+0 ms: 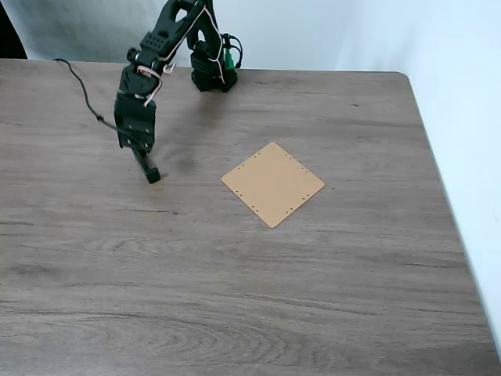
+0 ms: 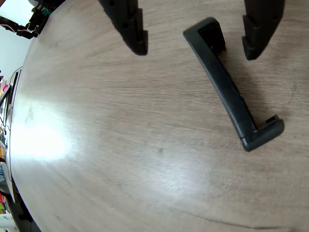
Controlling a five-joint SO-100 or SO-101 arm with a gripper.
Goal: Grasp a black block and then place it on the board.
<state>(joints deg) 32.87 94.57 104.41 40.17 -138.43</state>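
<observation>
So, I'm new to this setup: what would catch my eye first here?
In the fixed view, the tan board lies bare mid-table, turned like a diamond. Left of it the black arm leans down, its gripper low over the black block. In the wrist view the fingers stand apart, open, with one end of the block between them on the wood.

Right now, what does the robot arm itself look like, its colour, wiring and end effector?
The matte black jointed plastic arm rises from a black base with a green part. White wires run along its links, and a thin black cable trails across the grey-brown wooden tabletop. The end effector has two black, blunt, tapered fingers.
</observation>
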